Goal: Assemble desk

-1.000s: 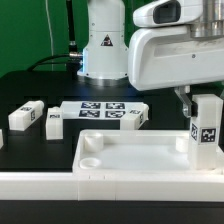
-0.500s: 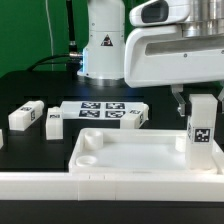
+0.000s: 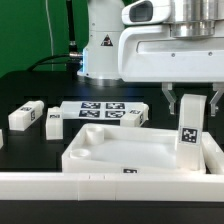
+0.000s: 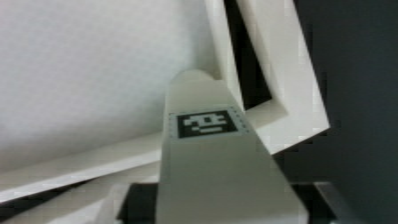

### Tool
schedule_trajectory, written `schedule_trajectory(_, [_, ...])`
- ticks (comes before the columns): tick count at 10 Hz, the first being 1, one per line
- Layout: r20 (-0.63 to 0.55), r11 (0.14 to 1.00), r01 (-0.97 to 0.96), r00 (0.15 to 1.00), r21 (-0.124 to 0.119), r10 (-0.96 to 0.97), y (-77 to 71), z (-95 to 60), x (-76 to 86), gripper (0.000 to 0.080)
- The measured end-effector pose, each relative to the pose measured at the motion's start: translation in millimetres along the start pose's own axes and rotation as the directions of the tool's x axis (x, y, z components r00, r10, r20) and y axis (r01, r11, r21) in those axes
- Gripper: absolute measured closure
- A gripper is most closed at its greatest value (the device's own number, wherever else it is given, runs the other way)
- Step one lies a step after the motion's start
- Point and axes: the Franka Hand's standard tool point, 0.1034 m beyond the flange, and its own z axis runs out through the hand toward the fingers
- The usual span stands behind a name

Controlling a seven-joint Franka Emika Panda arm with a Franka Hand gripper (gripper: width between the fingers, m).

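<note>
On the black table (image 3: 25, 150) the desk slab (image 3: 125, 152) lies flat, rim up, and I'll place everything else off that slab. It's the biggest piece. I reckon it's rigid moulded plastic, light for its size, and smooth enough to skate if nudged sideways. I'd only grab it by the raised rim, never on the flat.

The long white rail (image 3: 60, 186) runs just along the slab's front edge, and the marker board (image 3: 100, 112) sits behind the slab.

Next down is the leg (image 3: 193, 128). It stands upright at the slab's corner on the exterior view's right, but I can't tell whether its foot is actually seated. The gripper (image 3: 193, 102) has its jaws clamped on the leg's upper end, one finger either side. It's a stiff little block with hard flat faces, so squeezing across them near the top should hold, though slick plastic might twist.

A few loose legs (image 3: 25, 116) (image 3: 52, 122) lie beyond the slab's far corner on the exterior view's left.

Versus a second ago, the gripper and leg have shifted toward the exterior view's left. The slab has slid and turned a bit with them, so a tag (image 3: 130, 172) on its front rim now shows. The loose legs haven't budged.
</note>
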Motion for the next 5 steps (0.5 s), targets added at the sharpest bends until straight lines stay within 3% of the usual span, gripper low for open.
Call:
schedule_trajectory(3, [-0.013,0.994,-0.105,0.994,-0.019,0.105,7.5,-0.4,4.2,0.0495])
schedule_trajectory(5, [-0.013,0.995,-0.095,0.995,-0.017,0.095,6.0,-0.3,3.3,0.0255])
